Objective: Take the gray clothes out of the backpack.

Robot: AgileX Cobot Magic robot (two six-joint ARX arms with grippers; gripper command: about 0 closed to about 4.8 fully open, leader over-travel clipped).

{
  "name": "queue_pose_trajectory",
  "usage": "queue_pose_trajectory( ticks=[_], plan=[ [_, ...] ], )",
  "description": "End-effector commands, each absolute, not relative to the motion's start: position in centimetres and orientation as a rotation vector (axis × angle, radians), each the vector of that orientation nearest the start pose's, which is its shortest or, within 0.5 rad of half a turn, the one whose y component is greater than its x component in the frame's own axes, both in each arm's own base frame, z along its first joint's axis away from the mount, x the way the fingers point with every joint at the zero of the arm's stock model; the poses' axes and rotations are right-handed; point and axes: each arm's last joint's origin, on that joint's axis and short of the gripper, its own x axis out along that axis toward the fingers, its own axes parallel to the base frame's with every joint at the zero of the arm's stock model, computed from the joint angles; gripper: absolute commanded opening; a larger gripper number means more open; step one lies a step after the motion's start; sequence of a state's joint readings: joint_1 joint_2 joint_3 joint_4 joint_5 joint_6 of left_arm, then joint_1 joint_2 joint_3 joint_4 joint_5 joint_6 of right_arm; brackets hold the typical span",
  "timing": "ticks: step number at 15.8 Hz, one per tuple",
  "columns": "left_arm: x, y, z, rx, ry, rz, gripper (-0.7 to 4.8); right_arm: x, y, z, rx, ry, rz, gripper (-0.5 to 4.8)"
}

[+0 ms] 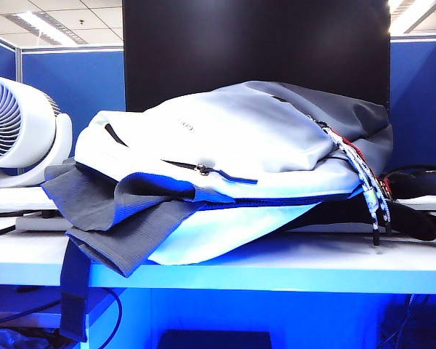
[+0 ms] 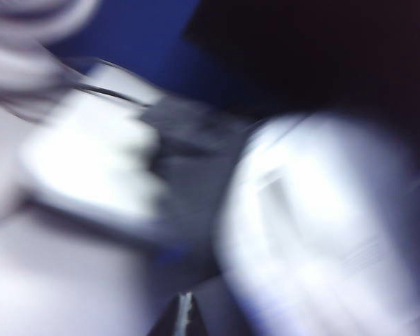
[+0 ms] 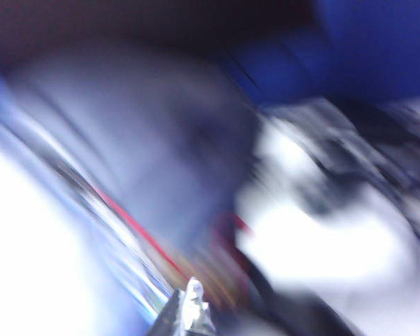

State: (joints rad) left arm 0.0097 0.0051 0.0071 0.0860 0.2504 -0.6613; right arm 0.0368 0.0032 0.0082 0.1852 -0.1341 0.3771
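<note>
Table (image 1: 291, 265): pale top, carrying the backpack across most of its width.
Backpack (image 1: 232, 138): light gray, almost white, lying flat on the table; its darker gray back panel rises on the far right side, and a dark zipper line runs along its front edge.
Gray clothes (image 1: 112, 207): dark charcoal ribbed fabric spilling from the backpack's left end, folded under the pale flap and drooping over the table's front edge; part of it is still tucked inside the backpack.
Fan (image 1: 18, 131): white, round grille, standing just left of the backpack and behind the clothes.
Strap (image 1: 74, 291): dark webbing hanging down below the table edge, under the clothes.
Cords (image 1: 367, 185): white-speckled, dangling off the backpack's right end.
Left gripper (image 2: 184, 311): only its tip shows in the badly blurred left wrist view, jaws pressed together, nothing held; the backpack's pale body lies beyond it, apart.
Right gripper (image 3: 190, 308): tip alone visible in the smeared right wrist view, jaws closed on nothing, apart from the backpack's gray panel.
</note>
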Motion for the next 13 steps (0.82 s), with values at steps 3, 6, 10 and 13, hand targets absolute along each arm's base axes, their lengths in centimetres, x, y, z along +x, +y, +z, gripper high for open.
queue_pose_trajectory(
  ticks=[3, 6, 10, 13],
  plan=[
    [7.2, -0.2, 23.6, -1.164, -0.558, -0.504, -0.04, 7.1, 0.4, 25.7, 0.527, -0.592, 0.250, 0.00],
    [6.0, -0.7, 27.8, -0.765, -0.510, -0.527, -0.03, 7.6, 1.1, 32.1, 0.450, -0.538, 0.460, 0.00],
    [8.5, -0.6, 28.2, -0.268, -0.181, -0.266, -0.02, 15.5, 3.8, 40.7, 0.360, -0.118, 1.008, 0.24],
    [10.3, -0.5, 26.0, -0.213, 0.062, -0.207, -0.02, 19.6, 10.4, 41.1, 0.354, 0.115, 1.156, 0.64]
  ],
)
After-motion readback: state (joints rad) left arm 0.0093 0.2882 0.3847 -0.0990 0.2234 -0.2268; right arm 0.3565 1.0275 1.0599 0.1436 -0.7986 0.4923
